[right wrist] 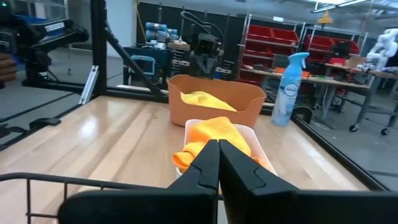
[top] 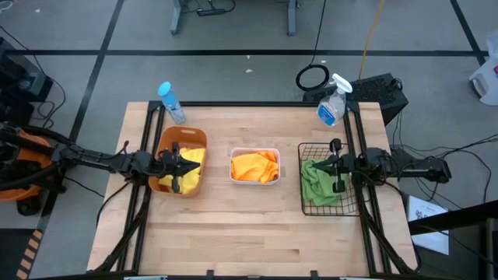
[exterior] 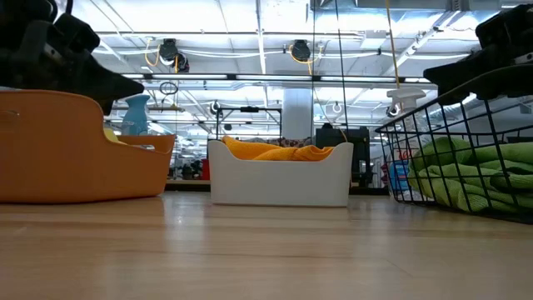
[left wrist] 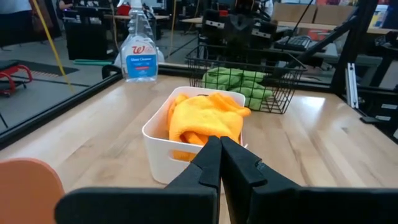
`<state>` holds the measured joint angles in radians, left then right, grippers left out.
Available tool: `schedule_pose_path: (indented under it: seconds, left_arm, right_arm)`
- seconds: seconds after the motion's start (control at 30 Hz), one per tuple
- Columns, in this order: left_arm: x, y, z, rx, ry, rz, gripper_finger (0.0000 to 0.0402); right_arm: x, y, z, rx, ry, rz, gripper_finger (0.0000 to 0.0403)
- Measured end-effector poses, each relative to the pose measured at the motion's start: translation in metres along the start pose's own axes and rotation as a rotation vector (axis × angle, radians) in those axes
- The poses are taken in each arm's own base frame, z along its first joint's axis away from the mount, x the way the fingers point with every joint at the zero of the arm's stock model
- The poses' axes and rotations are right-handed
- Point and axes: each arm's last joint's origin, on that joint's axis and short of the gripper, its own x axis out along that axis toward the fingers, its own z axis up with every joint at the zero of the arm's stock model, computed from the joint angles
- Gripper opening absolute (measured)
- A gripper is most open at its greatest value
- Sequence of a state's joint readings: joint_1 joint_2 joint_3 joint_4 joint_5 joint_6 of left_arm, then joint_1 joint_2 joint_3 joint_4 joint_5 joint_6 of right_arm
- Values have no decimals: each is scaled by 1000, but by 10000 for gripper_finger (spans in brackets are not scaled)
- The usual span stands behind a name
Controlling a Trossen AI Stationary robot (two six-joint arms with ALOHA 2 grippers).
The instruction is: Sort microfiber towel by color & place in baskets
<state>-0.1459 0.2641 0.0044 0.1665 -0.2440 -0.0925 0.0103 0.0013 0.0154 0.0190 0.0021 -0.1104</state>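
Now, my left tool (top: 177, 165) hangs closed and empty over the orange tub (top: 168, 141) at nine o'clock on the table (top: 249, 233), yellow towels (top: 193, 158) beneath it. My right tool (top: 338, 165), also closed and empty, sits above the wire basket (top: 311, 207) at three o'clock, over the green towels (top: 315, 180). Orange towels (top: 254, 166) fill the white tub (top: 254, 181) at centre. They look light, soft and floppy; I'd pinch a raised fold.

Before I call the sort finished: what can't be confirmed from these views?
- Yellow towels: high view, the shut left gripper covers part of the orange tub; count unclear.
- Green towels: bunched in the wire basket; count unclear.
- Orange towels: heaped in the white tub; layers hidden.
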Motion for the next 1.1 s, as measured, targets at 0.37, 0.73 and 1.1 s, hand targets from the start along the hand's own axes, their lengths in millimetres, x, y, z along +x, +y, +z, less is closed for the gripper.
schedule_pose_path:
  seconds: [0.37, 0.73, 1.1]
  left_arm:
    - [-2, 0, 3, 19, -37, -6, 10]
    - [-4, 0, 5, 18, -59, -7, 10]
    - [-10, 1, 6, 54, -81, -33, 3]
  right_arm:
    - [0, -3, -1, 38, 5, -29, 0]
    - [0, -3, -1, 40, 7, -22, 0]
    - [0, -3, -1, 45, 6, -25, 0]
